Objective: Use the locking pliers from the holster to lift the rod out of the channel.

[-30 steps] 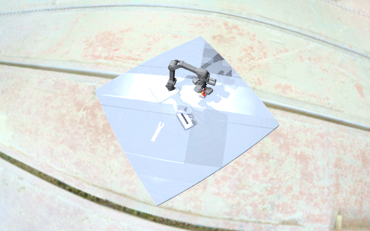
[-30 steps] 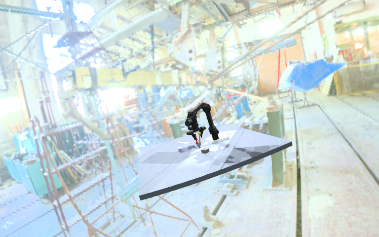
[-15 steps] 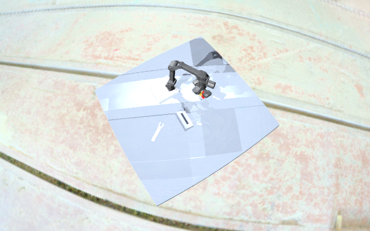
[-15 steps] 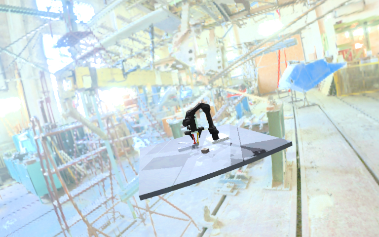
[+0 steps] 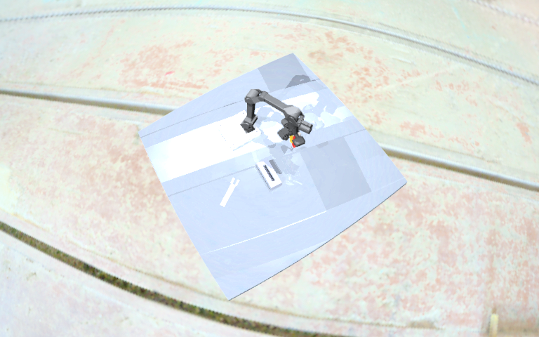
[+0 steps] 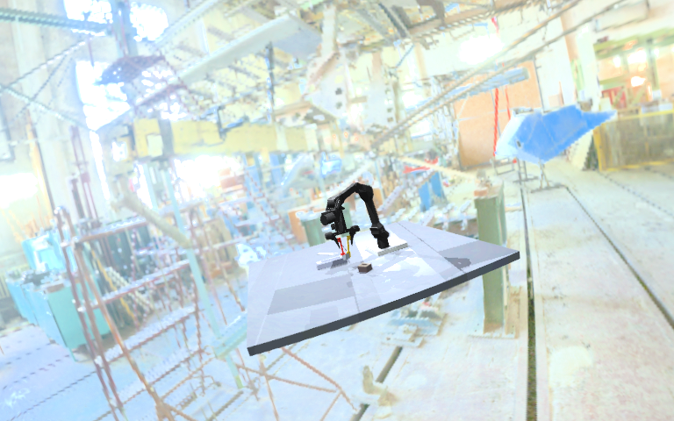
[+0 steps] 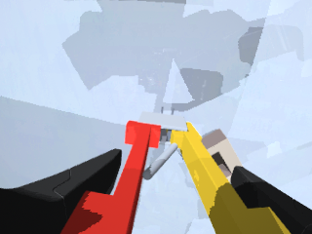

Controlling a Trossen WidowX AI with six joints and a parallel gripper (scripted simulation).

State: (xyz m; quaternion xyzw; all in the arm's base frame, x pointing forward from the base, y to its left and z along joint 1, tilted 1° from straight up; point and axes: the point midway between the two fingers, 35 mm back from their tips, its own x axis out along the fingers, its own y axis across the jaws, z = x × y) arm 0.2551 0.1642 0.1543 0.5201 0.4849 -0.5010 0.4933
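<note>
Black parallel-jaw gripper [image 5: 292, 139] [image 6: 344, 243] [image 7: 177, 166] holds red-and-yellow-handled grey locking pliers [image 5: 294, 144] [image 6: 341, 246] [image 7: 139, 166], fingers fairly wide, presumably to avoid locking them early

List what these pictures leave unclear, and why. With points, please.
- Rod: top view, too small to make out in the block's [image 5: 274, 184] [image 6: 326, 265] dark channel.
- Pliers' jaws: top view, hidden beneath the gripper [image 5: 293, 140] [image 6: 342, 238] [image 7: 178, 160].
- Holster's [image 6: 364, 268] [image 7: 214, 138] near side: wrist view, partly behind the yellow handle [image 7: 197, 168].

Arm arched, hand lowered.
The black arm [image 5: 274, 101] [image 6: 369, 204] rose from its base, bent over at the elbow; the hand [image 5: 292, 137] [image 6: 343, 239] [image 7: 177, 166] pointed down above the worktop, fingers apart in a wide grip.
</note>
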